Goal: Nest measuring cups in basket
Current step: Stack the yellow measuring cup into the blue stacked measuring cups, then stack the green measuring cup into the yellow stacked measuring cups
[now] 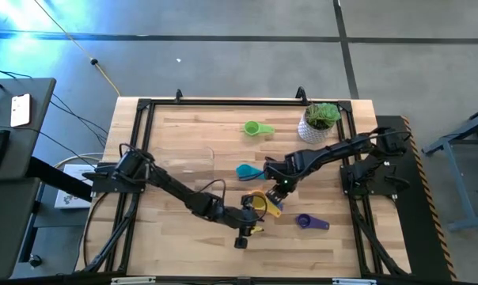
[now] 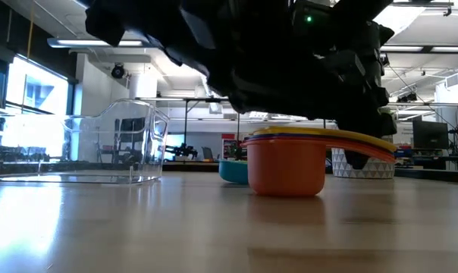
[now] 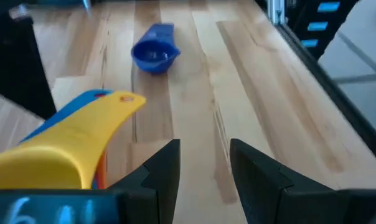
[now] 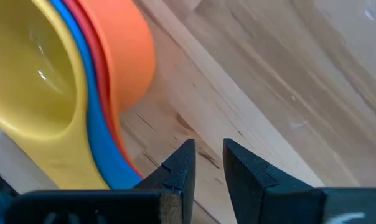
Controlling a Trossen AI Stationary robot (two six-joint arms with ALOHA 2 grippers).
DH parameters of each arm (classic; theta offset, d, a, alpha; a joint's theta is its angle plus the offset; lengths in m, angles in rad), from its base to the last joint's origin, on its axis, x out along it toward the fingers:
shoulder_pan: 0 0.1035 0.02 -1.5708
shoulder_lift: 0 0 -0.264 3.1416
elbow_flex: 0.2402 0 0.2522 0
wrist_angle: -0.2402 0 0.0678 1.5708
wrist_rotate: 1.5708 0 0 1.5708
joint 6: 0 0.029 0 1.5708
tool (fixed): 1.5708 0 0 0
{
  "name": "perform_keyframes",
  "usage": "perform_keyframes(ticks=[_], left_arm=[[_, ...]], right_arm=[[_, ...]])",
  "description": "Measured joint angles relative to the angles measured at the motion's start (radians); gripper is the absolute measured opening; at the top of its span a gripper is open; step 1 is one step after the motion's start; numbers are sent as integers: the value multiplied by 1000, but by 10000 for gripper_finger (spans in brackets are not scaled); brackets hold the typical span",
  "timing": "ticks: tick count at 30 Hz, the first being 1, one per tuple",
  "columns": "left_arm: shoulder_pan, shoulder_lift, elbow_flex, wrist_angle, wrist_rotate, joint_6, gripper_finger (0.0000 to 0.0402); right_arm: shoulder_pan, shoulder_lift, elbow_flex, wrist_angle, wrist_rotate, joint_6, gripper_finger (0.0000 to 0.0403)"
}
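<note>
Although four cups already sit inside one another, the stack [image 1: 263, 203] stands on the bare table [image 1: 183, 237], well apart from the basket [image 1: 193, 162], so the nesting is partly done and nothing is in the bin yet. From the right wrist view the order reads outward from yellow [image 4: 35, 68] through blue [image 4: 98, 118] and red to orange [image 4: 129, 56], and the low view shows the orange cup [image 2: 286, 165] carrying the others with their flat handles fanned to one side. Both arms meet over this stack near the table's front middle. The left gripper [image 3: 203, 165] hangs beside the stacked handles with its jaws apart and nothing between them; the right gripper [image 4: 206, 162] sits just beside the orange wall, its jaws narrowly apart and likewise empty. I judge the two are placed so that one can steady the pile while the other fetches the next cup.

Three cups lie loose: the cyan cup [image 1: 248, 171] just behind the stack, the purple cup [image 1: 310, 222] near it toward the right arm's side, and the green cup [image 1: 257, 128] farther back, near the potted plant [image 1: 318, 121].

The table is pale wooden planking inside a black frame. Around it is a grey concrete floor with cables and a side desk; the low view looks into a bright open workshop with windows and ceiling lights.
</note>
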Motion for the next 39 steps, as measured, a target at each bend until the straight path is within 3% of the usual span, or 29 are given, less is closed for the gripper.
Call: perform_keyframes(ticks=[21, 33, 39], left_arm=[[52, 20, 1, 4, 25, -23, 131], [47, 12, 0, -9, 26, -40, 131], [41, -65, 1, -114, 6, -66, 131]], right_arm=[[120, 0, 0, 129, 33, 242, 73], [120, 0, 2, 143, 43, 241, 73], [118, 0, 3, 90, 54, 240, 73]])
